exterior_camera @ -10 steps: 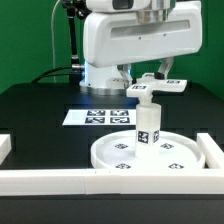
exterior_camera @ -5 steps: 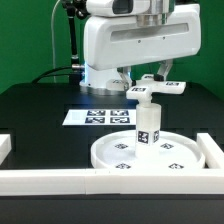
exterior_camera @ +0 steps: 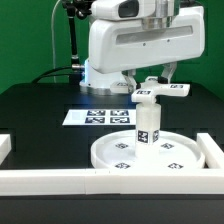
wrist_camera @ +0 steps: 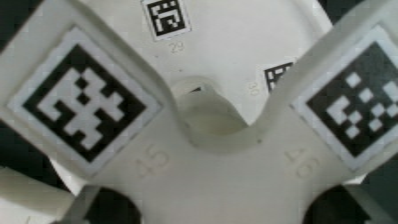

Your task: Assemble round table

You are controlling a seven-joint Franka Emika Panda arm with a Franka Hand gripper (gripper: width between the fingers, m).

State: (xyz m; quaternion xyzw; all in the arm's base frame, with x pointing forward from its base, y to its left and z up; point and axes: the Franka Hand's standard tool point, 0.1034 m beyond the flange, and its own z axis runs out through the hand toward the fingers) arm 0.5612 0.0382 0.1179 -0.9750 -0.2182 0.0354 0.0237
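The large round rimmed disc [exterior_camera: 150, 153] lies flat at the front of the table. The short cylinder leg [exterior_camera: 147, 122] stands upright on the disc. My gripper [exterior_camera: 162, 76] is shut on the cross-shaped base [exterior_camera: 163, 91] and holds it level just above the leg's top, a little toward the exterior view's right. In the wrist view the base [wrist_camera: 196, 110] fills the picture: two tagged arms and a central socket [wrist_camera: 215, 118]. My gripper [wrist_camera: 217, 208] clasps the base, and my fingers show beside it.
The marker board [exterior_camera: 100, 117] lies flat behind the disc. The long white border wall [exterior_camera: 50, 180] runs along the front and turns up at the exterior view's right [exterior_camera: 213, 150]. The robot's white body [exterior_camera: 130, 45] stands at the back.
My gripper and the cross-shaped base have shifted a little toward the exterior view's right and slightly down. The leg and disc have not moved.
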